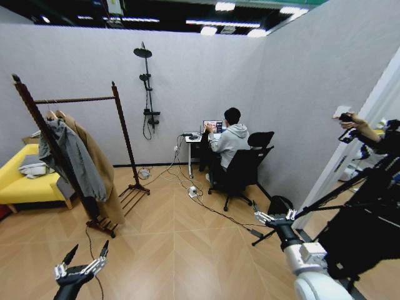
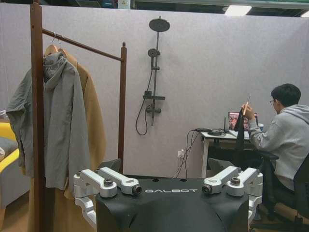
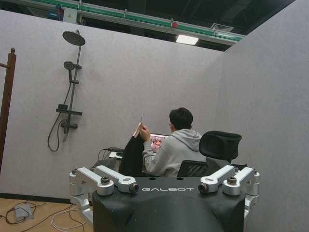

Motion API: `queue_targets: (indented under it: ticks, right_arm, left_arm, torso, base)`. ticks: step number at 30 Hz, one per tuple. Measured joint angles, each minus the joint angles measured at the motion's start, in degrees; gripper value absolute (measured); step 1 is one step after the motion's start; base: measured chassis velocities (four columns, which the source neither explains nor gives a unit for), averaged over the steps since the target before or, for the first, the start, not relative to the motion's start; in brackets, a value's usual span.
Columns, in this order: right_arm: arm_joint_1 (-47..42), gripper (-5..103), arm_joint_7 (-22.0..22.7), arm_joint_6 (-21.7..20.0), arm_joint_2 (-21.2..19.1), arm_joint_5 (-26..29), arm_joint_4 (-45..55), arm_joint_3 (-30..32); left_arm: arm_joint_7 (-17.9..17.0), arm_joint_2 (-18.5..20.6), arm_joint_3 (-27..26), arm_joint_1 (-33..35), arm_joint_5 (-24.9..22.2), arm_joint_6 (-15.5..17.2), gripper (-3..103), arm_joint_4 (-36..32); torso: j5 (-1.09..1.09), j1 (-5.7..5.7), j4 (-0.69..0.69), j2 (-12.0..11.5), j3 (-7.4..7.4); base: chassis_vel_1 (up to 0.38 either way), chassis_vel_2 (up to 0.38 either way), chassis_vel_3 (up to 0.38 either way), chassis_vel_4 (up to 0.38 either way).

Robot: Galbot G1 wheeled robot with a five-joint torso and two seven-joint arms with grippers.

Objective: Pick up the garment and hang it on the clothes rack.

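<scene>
The garment [image 3: 130, 155] is judged to be the dark cloth held up by the seated person's hand [image 3: 139, 130] at the desk [image 1: 190, 138] by the far wall, well apart from both grippers. Its hanger can be made out in the person's hand. The cloth is seen hanging limp, so it is taken to be light, thin and soft. A hold on the cloth alone would likely let it slide or bunch. The stiff hanger, near the hook, is judged the better place to be gripped.

The left gripper [image 1: 89, 250] is held low over the floor with its fingers released and spread, nothing between them. The right gripper [image 1: 273, 215] is likewise held out ahead, its fingers parted and unloaded.

The clothes rack [image 1: 81, 99] is placed on the robot's left. A grey jacket [image 1: 75, 156] and a long tan coat [image 1: 103, 169] are hung at its near end. The far stretch of the top bar is left bare, and the hook is best set there.

Open floor is seen between the robot and the desk. Cables [image 1: 187, 187] are strewn near the office chair [image 1: 240, 169], and the wall on the right is close.
</scene>
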Motion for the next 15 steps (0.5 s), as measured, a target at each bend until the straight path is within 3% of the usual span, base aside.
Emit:
queue_targets:
  ticks: [7,15]
  right_arm:
    - [-0.19,100,-0.12,0.39,0.18,-0.30,-0.03,-0.55]
    - [0.00,100,-0.17,0.48,0.45,-0.59,-0.15,-1.15]
  left_arm:
    - [0.00,0.00,0.00,0.01,0.00,0.00,100,0.00]
    - [0.00,0.00,0.00,0.00,0.00,0.00,100,0.00]
  torso:
    - [0.00,-0.02,0.00,0.01,0.00]
    - [0.00,0.00,0.00,0.00,0.00]
  base:
    - [-0.027,0.024,0.023,-0.023]
    - [-0.148,0.149,0.142,-0.144]
